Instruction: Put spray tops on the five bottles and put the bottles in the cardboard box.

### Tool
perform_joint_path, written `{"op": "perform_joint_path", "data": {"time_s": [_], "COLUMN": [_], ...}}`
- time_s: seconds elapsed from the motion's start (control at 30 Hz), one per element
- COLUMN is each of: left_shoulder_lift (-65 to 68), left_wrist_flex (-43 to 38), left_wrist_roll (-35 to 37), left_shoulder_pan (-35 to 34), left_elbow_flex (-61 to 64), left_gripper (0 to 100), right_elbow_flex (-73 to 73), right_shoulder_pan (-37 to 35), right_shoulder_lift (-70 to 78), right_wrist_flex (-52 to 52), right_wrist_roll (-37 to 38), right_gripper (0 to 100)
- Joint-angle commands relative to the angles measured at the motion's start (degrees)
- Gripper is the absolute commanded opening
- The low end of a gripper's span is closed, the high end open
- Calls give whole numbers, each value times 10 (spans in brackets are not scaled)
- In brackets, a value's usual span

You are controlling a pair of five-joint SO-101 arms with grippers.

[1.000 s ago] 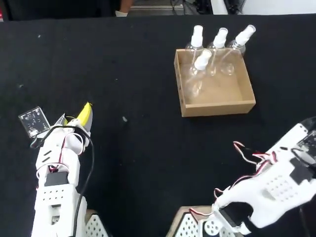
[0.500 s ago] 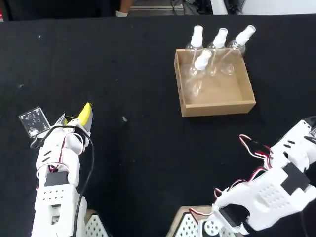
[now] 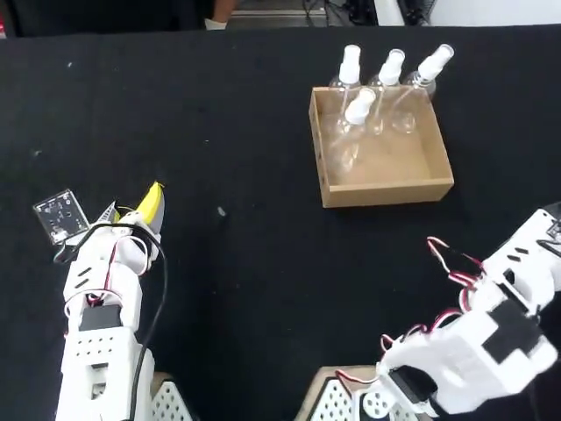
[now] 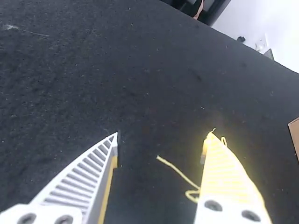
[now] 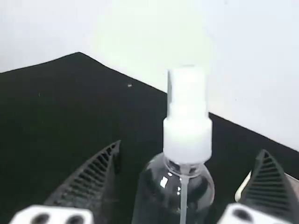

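Black cloth covers the whole worktop. Toward the left rests the left hand, one finger yellow. Its own camera shows that hand spread apart over bare cloth with nothing in it.

Further right and toward the back sits the cardboard box, holding four bottles. Each has a white spray top on. Three lean along the far wall and one stands in front of them on the left, so the near right part of the box floor is free.

At the lower right is the right arm. From its wrist, the right hand stands open around the fifth bottle. The spray top is already on, and there is a gap at each side of the glass.

I reckon the job now is to grip this last one and carry it over. It would be best to close on the round body below the shoulder, never on the thin spray neck. Squeeze gently, since the clear wall looks slippery. Keep the bottle upright and lift it clear of the box's near wall. Set it down in that free corner, so the leaning ones aren't knocked.
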Motion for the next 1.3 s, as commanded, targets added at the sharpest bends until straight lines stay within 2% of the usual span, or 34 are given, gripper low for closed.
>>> {"op": "perform_joint_path", "data": {"time_s": [0.0, 0.5, 0.8, 0.87, 1.0, 1.1, 1.27], "left_shoulder_lift": [-5, -5, -5, -5, -5, -5, -5], "left_wrist_flex": [-11, -11, -11, -11, -11, -11, -11], "left_wrist_roll": [-7, -7, -7, -7, -7, -7, -7], "left_shoulder_pan": [-3, -3, -3, -3, -3, -3, -3], "left_elbow_flex": [-7, -7, -7, -7, -7, -7, -7], "left_gripper": [278, 278, 278, 278, 278, 278, 278], "right_elbow_flex": [4, -43, -46, -46, -50, -61, -58], "right_shoulder_pan": [-1, 4, 0, 0, 0, 12, 31], "right_shoulder_lift": [-58, 44, 47, 47, 50, 50, 7], "right_wrist_flex": [3, 3, -2, -2, -3, -3, 3], "right_wrist_roll": [7, 10, 8, 8, 11, 7, -36], "right_gripper": [371, 371, 370, 332, 128, 22, 11]}}
